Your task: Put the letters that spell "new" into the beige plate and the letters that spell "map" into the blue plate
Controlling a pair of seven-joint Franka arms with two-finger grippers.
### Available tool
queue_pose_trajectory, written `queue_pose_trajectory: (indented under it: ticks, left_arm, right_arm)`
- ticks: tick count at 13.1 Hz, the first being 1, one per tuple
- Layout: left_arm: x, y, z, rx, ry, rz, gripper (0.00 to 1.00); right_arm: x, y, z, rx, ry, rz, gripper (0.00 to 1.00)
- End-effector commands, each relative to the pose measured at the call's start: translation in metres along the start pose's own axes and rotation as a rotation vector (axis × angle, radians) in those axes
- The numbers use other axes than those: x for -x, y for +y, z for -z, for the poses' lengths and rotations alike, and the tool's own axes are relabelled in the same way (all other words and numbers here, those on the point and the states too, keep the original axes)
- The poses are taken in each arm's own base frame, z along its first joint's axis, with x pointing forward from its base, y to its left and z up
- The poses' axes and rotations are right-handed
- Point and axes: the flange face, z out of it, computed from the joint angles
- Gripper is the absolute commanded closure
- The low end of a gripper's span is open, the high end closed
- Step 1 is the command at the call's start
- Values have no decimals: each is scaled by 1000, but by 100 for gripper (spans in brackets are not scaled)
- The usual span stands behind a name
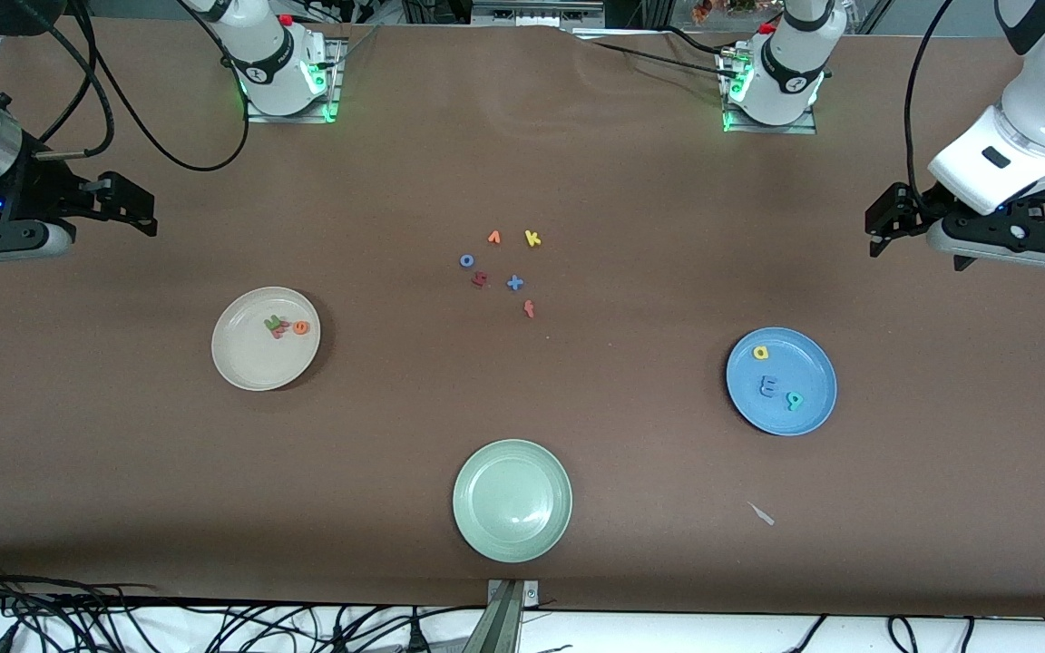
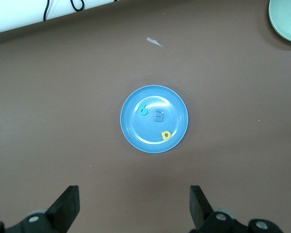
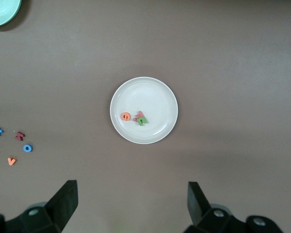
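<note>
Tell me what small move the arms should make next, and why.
Probably none beyond staying parked. The beige plate already holds the green n, salmon w and orange e; the blue plate holds the yellow a, blue m and teal p. The left claw and right claw hang open and empty above those plates.

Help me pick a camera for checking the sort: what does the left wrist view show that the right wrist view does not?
Only the left wrist view shows the blue plate holding the dull blue m, yellow a and teal p, framed by the open left gripper. Only the right wrist view shows the beige plate with its three letters, the leftover letters on the table, and the open right gripper. Both catch the pale green plate.
</note>
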Motion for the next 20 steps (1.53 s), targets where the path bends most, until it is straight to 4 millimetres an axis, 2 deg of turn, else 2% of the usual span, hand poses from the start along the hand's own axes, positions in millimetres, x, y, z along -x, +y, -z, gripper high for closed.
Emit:
queue_pose_trajectory:
  ticks: [1,4,6,7,20]
  left_arm:
    - [-4,1,3,33,-15,-17,0]
    - [-8,-3,-9,52,-33,-9,0]
    - [-10,-8,2,51,-14,2,0]
    - [-9,-17,4,51,-12,16,0]
    - [-11,-16,1,75,-25,27,0]
  right_arm:
    - [-2,1,7,1,4,-9,0]
    - [-2,1,6,1,3,-7,0]
    - [-2,1,6,1,3,-9,0]
    - [-2,1,7,1,6,-9,0]
    - [-2,3,6,1,4,-12,0]
